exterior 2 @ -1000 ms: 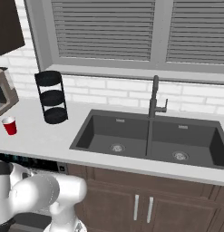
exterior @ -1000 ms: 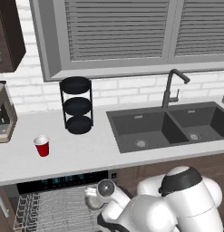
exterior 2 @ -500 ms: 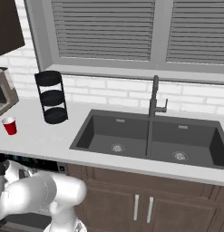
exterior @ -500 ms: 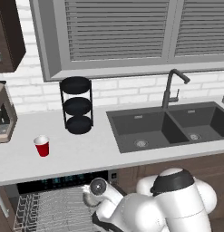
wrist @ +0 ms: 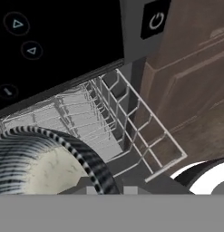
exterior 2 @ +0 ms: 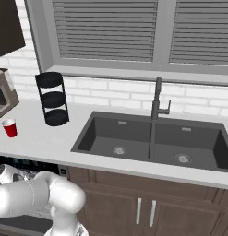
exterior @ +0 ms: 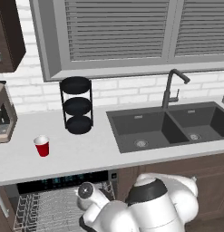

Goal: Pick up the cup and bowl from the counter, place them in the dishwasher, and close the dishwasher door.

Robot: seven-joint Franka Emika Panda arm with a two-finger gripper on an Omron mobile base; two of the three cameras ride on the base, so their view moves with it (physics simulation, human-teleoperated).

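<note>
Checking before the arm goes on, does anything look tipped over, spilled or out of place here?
Nothing stands out. The cup stands upright on the counter, with no spill visible. The dishwasher is open with its rack pulled out.

Counter [exterior: 90,154]: open slab around the cup [exterior: 42,146]; tiered rack [exterior: 77,105] stands near, right and behind; coffee machine [exterior: 3,118] at the left.
Dishwasher [exterior: 63,181]: wire rack [wrist: 131,131] open above (the bowl [wrist: 45,163] is in my gripper); control strip [wrist: 54,41] overhangs.
Right side: cabinet [wrist: 195,86] flanks the rack.
</note>
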